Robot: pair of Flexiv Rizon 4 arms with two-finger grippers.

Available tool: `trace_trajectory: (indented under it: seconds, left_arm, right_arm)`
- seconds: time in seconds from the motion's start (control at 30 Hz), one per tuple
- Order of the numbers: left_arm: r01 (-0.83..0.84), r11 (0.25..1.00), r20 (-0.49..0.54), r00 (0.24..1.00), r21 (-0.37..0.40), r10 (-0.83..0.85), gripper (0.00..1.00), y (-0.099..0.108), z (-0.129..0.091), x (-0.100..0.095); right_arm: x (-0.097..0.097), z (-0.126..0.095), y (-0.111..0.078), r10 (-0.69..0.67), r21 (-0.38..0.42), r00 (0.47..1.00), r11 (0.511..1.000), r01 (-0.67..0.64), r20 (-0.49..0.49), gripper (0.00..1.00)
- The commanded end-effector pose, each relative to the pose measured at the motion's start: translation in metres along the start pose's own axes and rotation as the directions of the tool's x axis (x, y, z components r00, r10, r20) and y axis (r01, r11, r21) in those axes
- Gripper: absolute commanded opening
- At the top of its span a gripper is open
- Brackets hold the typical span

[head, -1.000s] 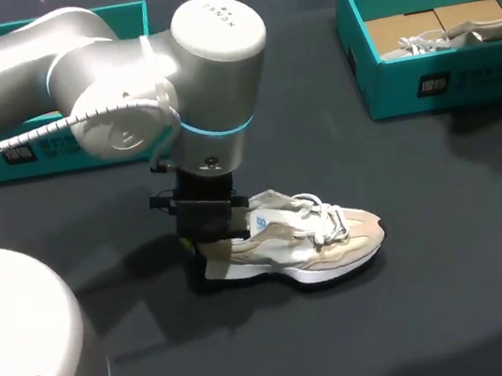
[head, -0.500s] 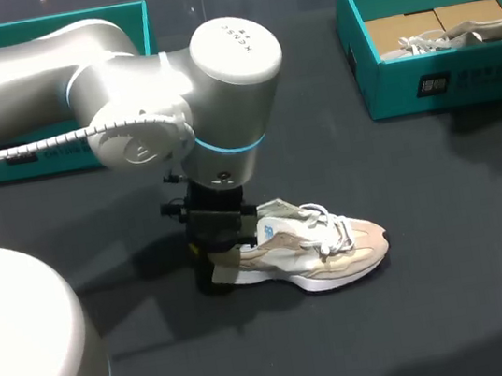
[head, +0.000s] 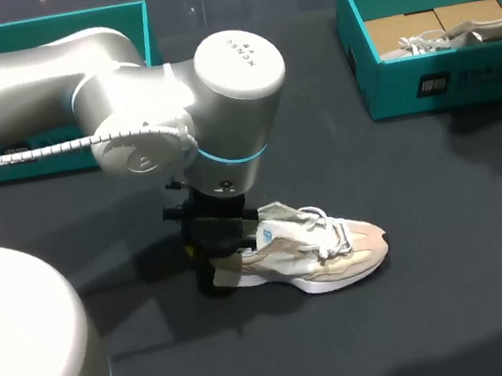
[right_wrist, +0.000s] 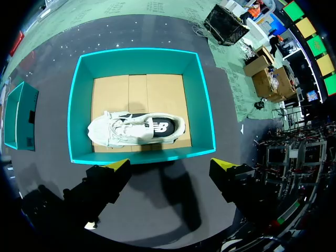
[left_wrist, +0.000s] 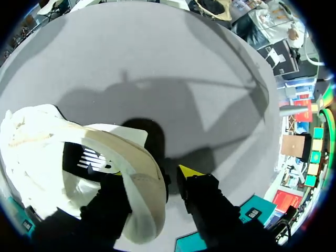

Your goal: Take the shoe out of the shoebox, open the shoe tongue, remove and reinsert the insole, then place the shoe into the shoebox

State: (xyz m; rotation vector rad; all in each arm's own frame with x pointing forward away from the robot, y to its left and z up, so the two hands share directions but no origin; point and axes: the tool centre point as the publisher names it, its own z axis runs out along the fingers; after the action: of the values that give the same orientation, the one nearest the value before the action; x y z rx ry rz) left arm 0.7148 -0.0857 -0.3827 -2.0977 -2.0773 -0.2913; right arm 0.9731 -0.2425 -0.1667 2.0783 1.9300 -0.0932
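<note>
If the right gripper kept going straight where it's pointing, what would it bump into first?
Probably the teal shoebox: the right gripper points down at it, open, over its nearest wall. The white shoe lies ahead inside, so it might meet that instead; depth is unclear.

Head view: shoe [head: 321, 248] heel hidden behind left jaws.

Our left gripper [left_wrist: 152, 172] is opening around the heel wall of the shoe [left_wrist: 47, 152], whose body extends toward ten o'clock from it, on the grey table [left_wrist: 168, 73].
</note>
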Motion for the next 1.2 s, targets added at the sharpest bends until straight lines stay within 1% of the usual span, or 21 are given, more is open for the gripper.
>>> trace_trajectory:
  seconds: [0.03, 0.17, 0.33, 0.43, 0.47, 0.53, 0.6, 0.63, 1.07, 1.1, 1.13, 1.2]
  left_arm:
    - [0.003, 1.000, 0.011, 1.000, -0.001, -0.003, 1.00, 0.000, -0.003, 0.002]
    - [0.005, 1.000, 0.048, 0.999, 0.004, -0.006, 1.00, -0.003, -0.018, 0.008]
    - [0.028, 1.000, 0.122, 0.992, -0.014, -0.026, 1.00, -0.010, -0.052, 0.023]
    - [0.075, 0.997, 0.176, 0.982, 0.006, -0.075, 1.00, -0.014, -0.073, 0.036]
    - [0.090, 0.995, 0.193, 0.977, 0.034, -0.095, 1.00, -0.016, -0.079, 0.041]
    - [0.127, 0.985, 0.229, 0.961, 0.119, -0.152, 1.00, -0.019, -0.089, 0.052]
    - [0.154, 0.953, 0.253, 0.942, 0.259, -0.221, 1.00, -0.022, -0.095, 0.064]
    - [0.153, 0.924, 0.254, 0.934, 0.351, -0.251, 1.00, -0.023, -0.096, 0.070]
    - [0.153, 0.924, 0.254, 0.934, 0.351, -0.251, 1.00, -0.023, -0.096, 0.070]
    - [0.218, 0.906, 0.253, 0.913, 0.362, -0.321, 1.00, -0.023, -0.094, 0.073]
    - [0.235, 0.880, 0.270, 0.891, 0.414, -0.365, 1.00, -0.023, -0.091, 0.078]
    - [0.273, 0.834, 0.272, 0.857, 0.480, -0.438, 1.00, -0.020, -0.086, 0.084]
  right_arm:
    - [0.000, 0.000, 0.000, 0.000, 0.000, 1.000, 1.000, 0.000, 0.000, 1.00]
    - [0.000, 0.000, 0.000, 0.000, 0.000, 1.000, 1.000, 0.000, 0.000, 1.00]
    - [0.000, 0.000, 0.000, 0.000, 0.000, 1.000, 1.000, 0.000, 0.000, 1.00]
    - [0.000, 0.000, 0.000, 0.000, 0.000, 1.000, 1.000, 0.000, 0.000, 1.00]
    - [0.000, 0.000, 0.000, 0.000, 0.000, 1.000, 1.000, 0.000, 0.000, 1.00]
    - [0.000, 0.000, 0.000, 0.000, 0.000, 1.000, 1.000, 0.000, 0.000, 1.00]
    - [0.000, 0.000, 0.000, 0.000, 0.000, 1.000, 1.000, 0.000, 0.000, 1.00]
    - [0.000, 0.000, 0.000, 0.000, 0.000, 1.000, 1.000, 0.000, 0.000, 1.00]
    - [0.000, 0.000, 0.000, 0.000, 0.000, 1.000, 1.000, 0.000, 0.000, 1.00]
    - [0.000, 0.000, 0.000, 0.000, 0.000, 1.000, 1.000, 0.000, 0.000, 1.00]
    - [0.000, 0.000, 0.000, 0.000, 0.000, 1.000, 1.000, 0.000, 0.000, 1.00]
    - [0.000, 0.000, 0.000, 0.000, 0.000, 1.000, 1.000, 0.000, 0.000, 1.00]
